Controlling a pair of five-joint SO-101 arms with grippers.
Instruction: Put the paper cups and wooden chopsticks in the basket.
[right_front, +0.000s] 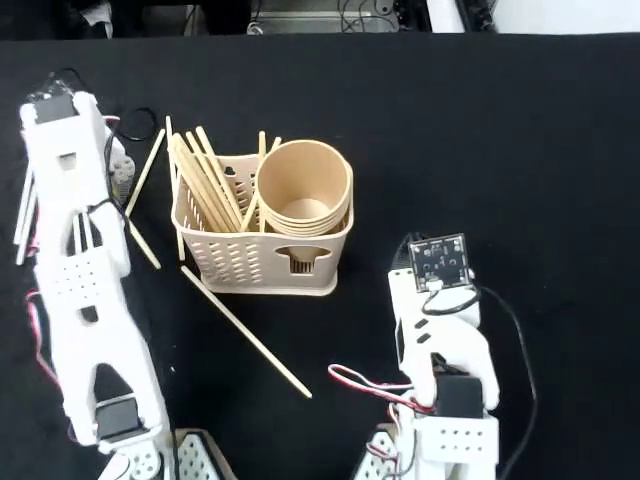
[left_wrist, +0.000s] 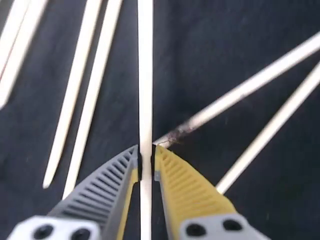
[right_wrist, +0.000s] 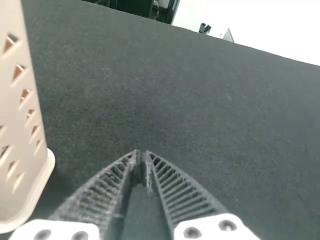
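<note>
Pale wooden chopstick (left_wrist: 145, 75): clamped between the closed jaws of the left gripper (left_wrist: 146, 152), with other sticks (left_wrist: 75, 100) lying on the black cloth table (left_wrist: 225, 40). High view: the beige perforated plastic basket (right_front: 262, 262) holds stacked tan paper cups (right_front: 303, 185) and more chopsticks. The left arm (right_front: 75, 260) is stretched forward and the right arm (right_front: 440, 340) is folded. Right gripper (right_wrist: 140, 161): jaws together, apparently empty, near the basket's corner.
</note>
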